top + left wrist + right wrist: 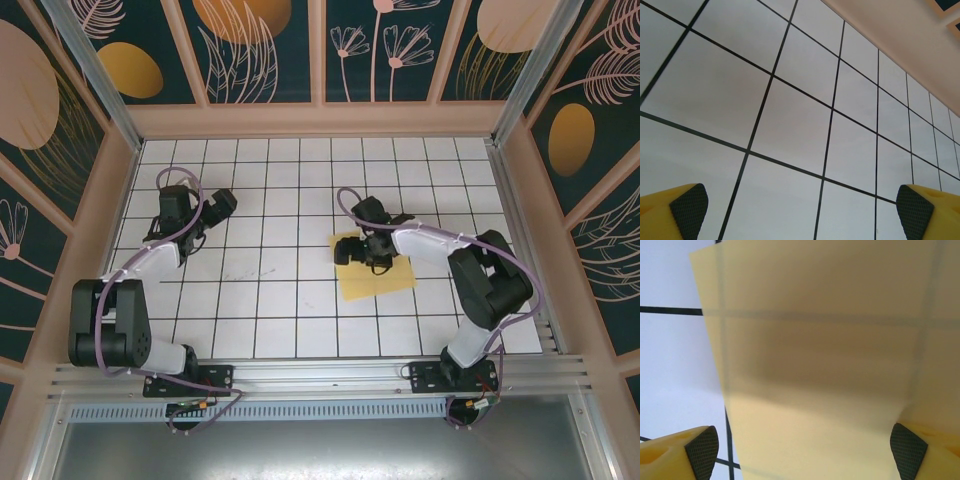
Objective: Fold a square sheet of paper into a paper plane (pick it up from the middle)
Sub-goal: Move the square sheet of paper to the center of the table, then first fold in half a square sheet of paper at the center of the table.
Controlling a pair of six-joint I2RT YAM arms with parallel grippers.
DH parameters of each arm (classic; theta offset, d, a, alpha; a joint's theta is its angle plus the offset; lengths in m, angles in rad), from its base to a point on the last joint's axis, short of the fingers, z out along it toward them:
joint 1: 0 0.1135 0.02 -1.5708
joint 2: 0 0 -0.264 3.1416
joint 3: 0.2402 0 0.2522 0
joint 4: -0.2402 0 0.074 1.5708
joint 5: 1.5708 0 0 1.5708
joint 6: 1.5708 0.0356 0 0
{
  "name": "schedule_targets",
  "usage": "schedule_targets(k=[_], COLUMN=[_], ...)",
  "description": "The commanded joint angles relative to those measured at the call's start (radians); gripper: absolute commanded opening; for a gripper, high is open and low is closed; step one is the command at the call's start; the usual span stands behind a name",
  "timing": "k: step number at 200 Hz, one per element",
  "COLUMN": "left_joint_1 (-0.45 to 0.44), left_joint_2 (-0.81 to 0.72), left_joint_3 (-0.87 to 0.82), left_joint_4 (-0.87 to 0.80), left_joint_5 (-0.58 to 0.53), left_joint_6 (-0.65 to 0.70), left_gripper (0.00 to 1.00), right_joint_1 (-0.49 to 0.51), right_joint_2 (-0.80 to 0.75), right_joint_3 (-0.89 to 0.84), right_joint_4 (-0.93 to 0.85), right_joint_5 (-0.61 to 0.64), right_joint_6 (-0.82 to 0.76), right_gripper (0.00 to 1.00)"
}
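The open right tool hangs over the square sheet of paper, toward 12 o'clock. The open left tool lies far off at 9 o'clock.

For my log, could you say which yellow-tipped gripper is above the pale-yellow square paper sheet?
The right gripper, over the pale-yellow paper sheet; the left gripper faces bare tiles.

right gripper hides the middle of the square sheet of paper; right wrist view: sheet blurred, cut off top, right, bottom.
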Motion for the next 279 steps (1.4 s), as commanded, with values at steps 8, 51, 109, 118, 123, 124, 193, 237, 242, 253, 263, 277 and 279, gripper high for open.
schedule_targets(k=[8, 51, 109, 118, 123, 124, 193, 237, 242, 253, 263, 277, 279], left_joint_1=[-0.001, -0.007, -0.013, -0.014, -0.014, -0.014, -0.026, -0.030, -0.030, -0.031, -0.031, -0.033, -0.032], left_joint_2=[0.013, 0.020, 0.038, 0.040, 0.039, 0.039, 0.046, 0.045, 0.045, 0.045, 0.046, 0.048, 0.046], left_joint_3=[0.002, -0.008, -0.009, -0.009, -0.009, -0.009, -0.005, -0.009, -0.009, -0.011, -0.011, -0.011, -0.011], left_joint_4=[0.038, 0.032, 0.038, 0.038, 0.038, 0.037, 0.037, 0.035, 0.035, 0.035, 0.037, 0.037, 0.036], left_joint_5=[0.041, 0.051, 0.059, 0.060, 0.060, 0.060, 0.064, 0.063, 0.063, 0.063, 0.062, 0.063, 0.063], left_joint_6=[-0.025, -0.026, -0.035, -0.036, -0.036, -0.036, -0.039, -0.039, -0.038, -0.039, -0.040, -0.041, -0.041], left_gripper=[0.99, 0.99, 0.98, 0.98, 0.99, 0.99, 0.99, 0.99, 0.99, 0.98, 0.98, 0.98, 0.99], right_joint_1=[-0.049, -0.081, -0.045, -0.045, -0.045, -0.045, -0.045, -0.050, -0.050, -0.052, -0.052, -0.052, -0.052], right_joint_2=[-0.034, 0.053, 0.109, 0.116, 0.120, 0.121, 0.199, 0.203, 0.204, 0.202, 0.202, 0.201, 0.201], right_joint_3=[0.076, 0.110, 0.135, 0.129, 0.126, 0.126, 0.080, 0.077, 0.078, 0.081, 0.083, 0.084, 0.085], right_joint_4=[-0.152, -0.207, -0.240, -0.237, -0.236, -0.236, -0.219, -0.214, -0.217, -0.219, -0.221, -0.223, -0.223], right_joint_5=[0.078, 0.088, 0.093, 0.097, 0.099, 0.099, 0.120, 0.158, 0.165, 0.178, 0.189, 0.197, 0.198], right_joint_6=[-0.062, -0.146, -0.153, -0.150, -0.149, -0.149, -0.141, -0.129, -0.127, -0.125, -0.122, -0.119, -0.119], right_gripper=[0.99, 0.99, 0.98, 0.98, 0.98, 0.98, 0.90, 0.83, 0.81, 0.79, 0.77, 0.74, 0.74])
